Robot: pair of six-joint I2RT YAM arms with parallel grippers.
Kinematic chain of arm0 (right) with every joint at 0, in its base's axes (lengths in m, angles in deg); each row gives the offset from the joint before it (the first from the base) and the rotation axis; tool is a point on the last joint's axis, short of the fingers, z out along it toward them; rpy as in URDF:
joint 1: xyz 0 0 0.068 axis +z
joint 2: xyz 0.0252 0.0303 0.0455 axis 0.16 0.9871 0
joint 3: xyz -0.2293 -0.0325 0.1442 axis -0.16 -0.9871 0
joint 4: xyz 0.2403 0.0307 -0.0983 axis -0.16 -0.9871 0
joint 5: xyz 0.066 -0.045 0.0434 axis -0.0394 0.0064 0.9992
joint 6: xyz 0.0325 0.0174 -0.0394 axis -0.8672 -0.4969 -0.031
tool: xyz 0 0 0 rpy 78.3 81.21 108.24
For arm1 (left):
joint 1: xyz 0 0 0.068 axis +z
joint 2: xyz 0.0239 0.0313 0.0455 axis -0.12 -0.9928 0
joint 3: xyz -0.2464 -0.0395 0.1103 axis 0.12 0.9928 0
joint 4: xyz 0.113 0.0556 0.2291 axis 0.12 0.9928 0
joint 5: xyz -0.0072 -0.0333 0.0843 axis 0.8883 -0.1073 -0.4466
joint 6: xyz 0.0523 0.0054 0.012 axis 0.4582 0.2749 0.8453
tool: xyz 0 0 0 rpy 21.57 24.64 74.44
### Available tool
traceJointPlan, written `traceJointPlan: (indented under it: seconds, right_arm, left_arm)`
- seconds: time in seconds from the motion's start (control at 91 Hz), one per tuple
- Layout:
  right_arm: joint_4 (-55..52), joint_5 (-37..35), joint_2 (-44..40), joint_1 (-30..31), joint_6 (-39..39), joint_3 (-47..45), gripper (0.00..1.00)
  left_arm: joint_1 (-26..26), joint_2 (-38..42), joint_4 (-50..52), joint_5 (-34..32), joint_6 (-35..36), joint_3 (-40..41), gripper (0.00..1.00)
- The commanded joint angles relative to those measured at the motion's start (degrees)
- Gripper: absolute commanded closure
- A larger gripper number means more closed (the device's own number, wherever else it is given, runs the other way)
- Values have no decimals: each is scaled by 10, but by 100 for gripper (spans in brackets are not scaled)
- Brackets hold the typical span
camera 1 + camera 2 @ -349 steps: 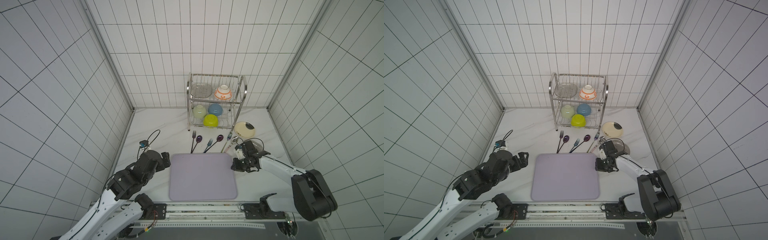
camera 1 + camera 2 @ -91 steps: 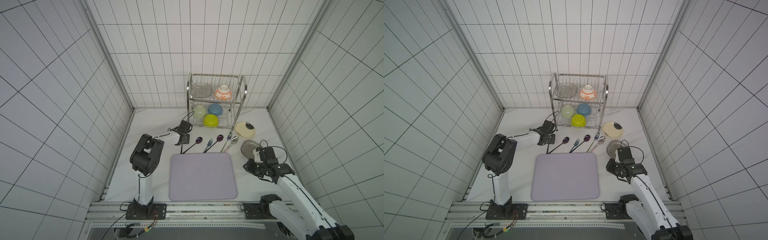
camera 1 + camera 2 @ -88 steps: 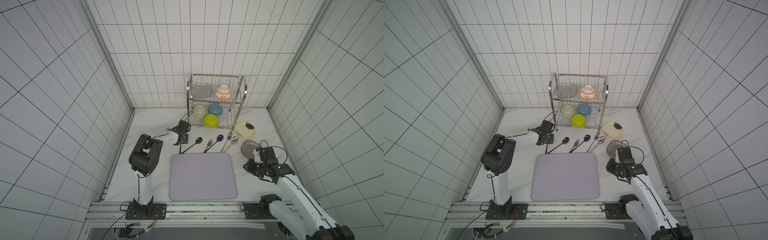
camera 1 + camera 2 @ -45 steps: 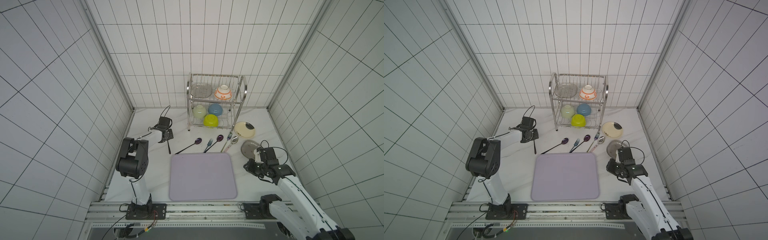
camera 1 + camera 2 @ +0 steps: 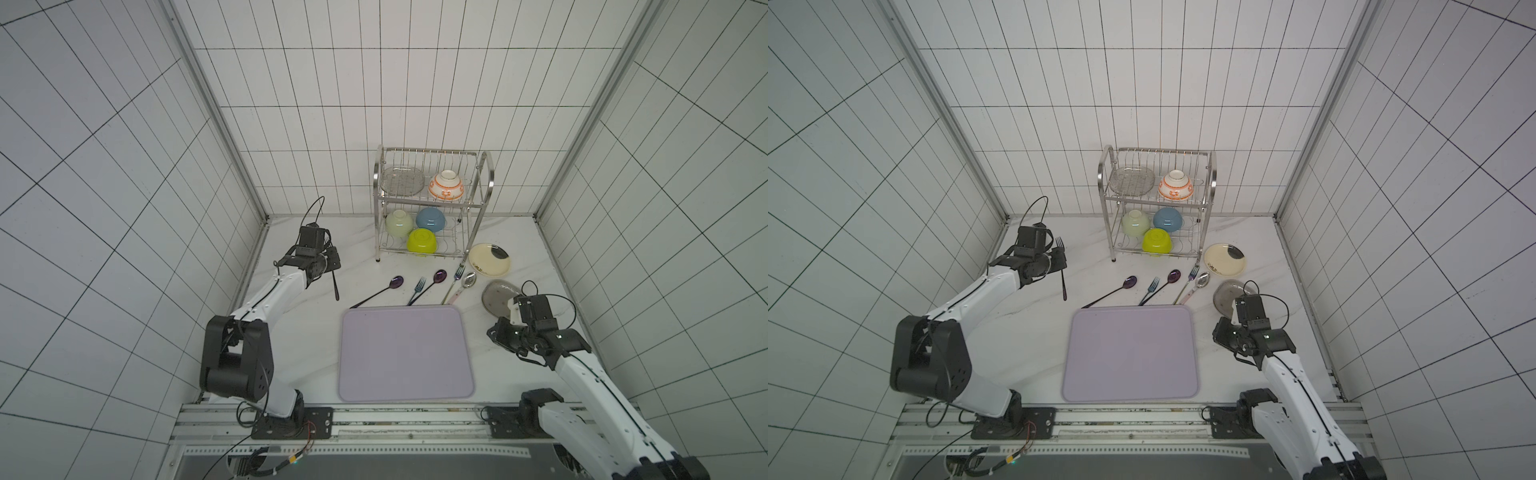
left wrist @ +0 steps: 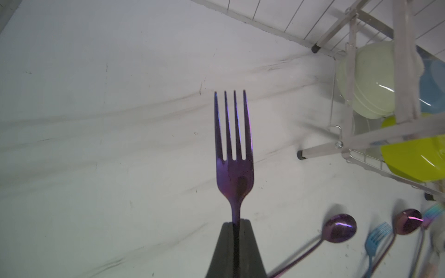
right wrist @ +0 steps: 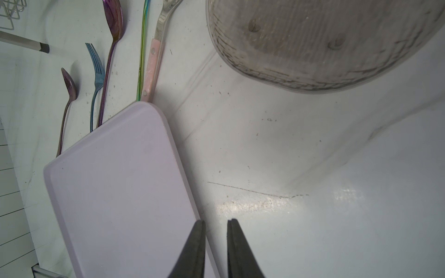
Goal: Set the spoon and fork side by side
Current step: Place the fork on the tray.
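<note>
At the left of both top views, the left pincer [image 5: 1060, 259] is pressed together on the neck of the purple fork [image 5: 1063, 286], just below the tines. The tines point up the frame toward the back wall, and the dark handle runs down the frame from the jaws. The left wrist view shows the same grip close up: the fork's four tines stand out past the black fingertips [image 6: 224, 250], above the white bench [image 6: 96, 144]. Whether the handle's end touches the bench I cannot tell. Right of the fork and well apart from it, a row of cutlery lies on the bench along the upper edge of the lilac mat [image 5: 405, 353]. First comes a long purple spoon [image 5: 396, 282], slanted with its bowl up and to the right. After it come a blue fork [image 5: 421, 282], a second purple spoon [image 5: 439, 275], a rainbow fork [image 5: 457, 274] and a pink-handled spoon [image 5: 469, 280], the last two just beside each other. The handle ends of the row reach the mat's upper edge. Above the row, at upper centre, stands a wire rack [image 5: 377, 224] with bowls on both shelves. Farther right a cream plate [image 5: 490, 259] and a grey plate [image 5: 494, 297] lie on the bench. At the lower right the right pincer [image 7: 215, 240] hangs low near the mat's right edge, its jaws a narrow gap apart with nothing between them.
</note>
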Motion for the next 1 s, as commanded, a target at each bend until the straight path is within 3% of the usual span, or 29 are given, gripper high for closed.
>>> traceJointPlan:
  seconds: [0.0,0.264,0.451,0.649,0.989]
  right_arm:
    - [2,0,-1,-7,3,-3,80]
    - [5,19,-3,-7,15,-11,80]
    - [11,34,2,-7,26,-17,80]
    - [20,49,23,-7,36,-14,80]
    - [26,50,29,-7,30,-12,80]
  left_arm:
    - [-50,70,49,53,-9,45,100]
    - [-227,251,90,-10,-144,217,100]
    - [-315,289,82,-62,-233,299,100]
    - [-326,250,102,-134,-243,310,100]
    - [-330,258,94,-180,-219,335,100]
